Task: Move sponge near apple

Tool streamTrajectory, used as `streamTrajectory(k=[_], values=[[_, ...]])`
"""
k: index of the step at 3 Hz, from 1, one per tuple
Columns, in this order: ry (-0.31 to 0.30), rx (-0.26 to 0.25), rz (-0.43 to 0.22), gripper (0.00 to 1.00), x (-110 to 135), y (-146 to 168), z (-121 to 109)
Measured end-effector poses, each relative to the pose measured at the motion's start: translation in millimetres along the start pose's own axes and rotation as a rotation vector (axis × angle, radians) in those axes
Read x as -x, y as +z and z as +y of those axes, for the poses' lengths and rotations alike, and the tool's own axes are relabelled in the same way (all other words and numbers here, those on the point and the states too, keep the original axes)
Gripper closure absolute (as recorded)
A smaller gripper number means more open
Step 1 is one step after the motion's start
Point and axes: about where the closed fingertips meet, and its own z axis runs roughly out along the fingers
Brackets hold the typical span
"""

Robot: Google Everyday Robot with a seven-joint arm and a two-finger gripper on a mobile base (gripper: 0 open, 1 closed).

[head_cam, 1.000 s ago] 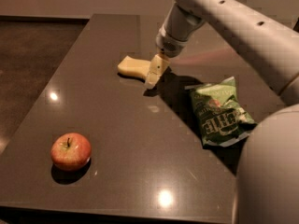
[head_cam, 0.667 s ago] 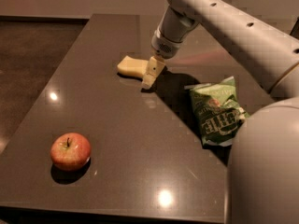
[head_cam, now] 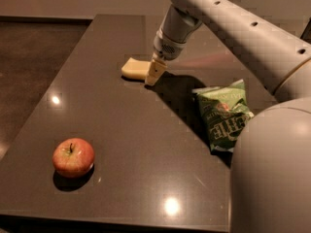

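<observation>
The pale yellow sponge [head_cam: 133,68] lies on the dark table [head_cam: 136,130] toward the far middle. The red apple [head_cam: 73,157] with yellowish patches stands near the table's front left corner, far from the sponge. My gripper [head_cam: 155,72] hangs from the white arm at the sponge's right end, its cream fingers low against the sponge and the table top. The sponge's right end is hidden behind the fingers.
A green crinkled snack bag [head_cam: 225,114] lies on the table to the right of the gripper. The robot's white arm [head_cam: 228,28] and body [head_cam: 272,174] fill the right side. The table's left edge runs along a dark floor [head_cam: 29,67].
The arm and gripper have shifted slightly to the left, toward the sponge. The sponge, apple and bag have stayed where they were.
</observation>
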Motion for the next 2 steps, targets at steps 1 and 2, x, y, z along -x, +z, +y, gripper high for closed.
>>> streamTrajectory(k=[1,2], values=[[-0.029,0.005,-0.01,0.76,0.5,-13.1,11.3],[-0.087,0.011,-0.011,0.99,-5.2,-32.7,30.0]])
